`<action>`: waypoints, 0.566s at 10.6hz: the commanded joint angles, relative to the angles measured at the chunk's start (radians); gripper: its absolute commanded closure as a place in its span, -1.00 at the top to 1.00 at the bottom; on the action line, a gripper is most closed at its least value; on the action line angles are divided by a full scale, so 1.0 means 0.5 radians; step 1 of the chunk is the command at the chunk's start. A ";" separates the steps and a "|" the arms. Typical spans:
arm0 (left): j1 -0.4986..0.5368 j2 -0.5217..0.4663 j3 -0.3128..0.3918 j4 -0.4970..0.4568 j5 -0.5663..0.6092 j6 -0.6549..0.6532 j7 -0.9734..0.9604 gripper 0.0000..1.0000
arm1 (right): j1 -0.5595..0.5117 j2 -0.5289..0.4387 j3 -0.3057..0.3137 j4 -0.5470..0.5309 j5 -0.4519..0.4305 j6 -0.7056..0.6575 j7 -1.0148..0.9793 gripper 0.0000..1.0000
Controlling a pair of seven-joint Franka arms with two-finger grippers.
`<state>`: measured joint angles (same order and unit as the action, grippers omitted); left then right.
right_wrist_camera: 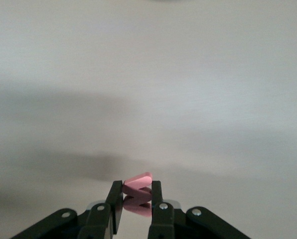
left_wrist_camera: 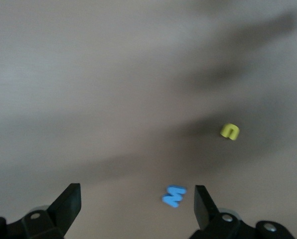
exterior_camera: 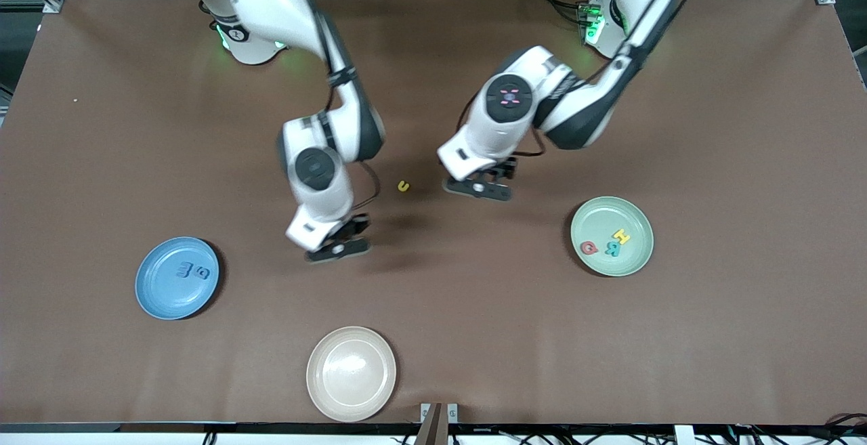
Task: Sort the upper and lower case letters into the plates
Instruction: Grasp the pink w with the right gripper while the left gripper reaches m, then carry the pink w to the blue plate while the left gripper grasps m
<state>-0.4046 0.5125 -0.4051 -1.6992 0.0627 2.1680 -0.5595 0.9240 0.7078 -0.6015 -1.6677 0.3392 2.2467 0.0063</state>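
Note:
My right gripper [right_wrist_camera: 137, 191] [exterior_camera: 336, 248] is shut on a small pink-red zigzag letter [right_wrist_camera: 139, 185], low over the bare table between the blue plate [exterior_camera: 152, 296] and the table's middle. My left gripper [left_wrist_camera: 137, 200] [exterior_camera: 478, 189] is open, well above the table, with a blue letter M [left_wrist_camera: 174, 195] lying flat close to one finger [left_wrist_camera: 204, 201]. A yellow letter [exterior_camera: 404, 186] [left_wrist_camera: 230, 131] lies on the table beside that gripper. The blue plate holds two dark blue letters [exterior_camera: 193, 271]. In the pale green plate [exterior_camera: 626, 262] lie a red [exterior_camera: 588, 248], a teal [exterior_camera: 613, 248] and a yellow letter [exterior_camera: 621, 236].
A cream-beige plate [exterior_camera: 351, 373] sits near the table's front edge, nearer to the camera than both grippers. Brown table surface [exterior_camera: 474, 309] stretches between the three plates. Both arms reach in from the robots' side over the table's middle.

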 commanded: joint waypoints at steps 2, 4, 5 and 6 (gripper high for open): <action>-0.059 0.162 -0.122 -0.044 0.239 0.155 0.017 1.00 | -0.448 -0.032 0.022 -0.021 0.024 -0.030 -0.505 -1.00; -0.138 0.233 -0.138 -0.111 0.301 0.272 0.002 1.00 | -0.703 -0.023 0.025 -0.009 0.027 -0.017 -0.894 -1.00; -0.157 0.233 -0.138 -0.193 0.301 0.345 -0.013 1.00 | -0.783 -0.020 0.025 -0.006 0.027 -0.011 -1.012 -1.00; -0.157 0.227 -0.138 -0.294 0.304 0.434 -0.016 1.00 | -0.817 -0.020 0.028 -0.006 0.027 -0.005 -1.052 -1.00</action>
<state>-0.4859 0.6395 -0.4690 -1.7755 0.1827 2.3238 -0.5573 0.5348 0.7084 -0.6021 -1.6698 0.3403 2.2435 -0.4720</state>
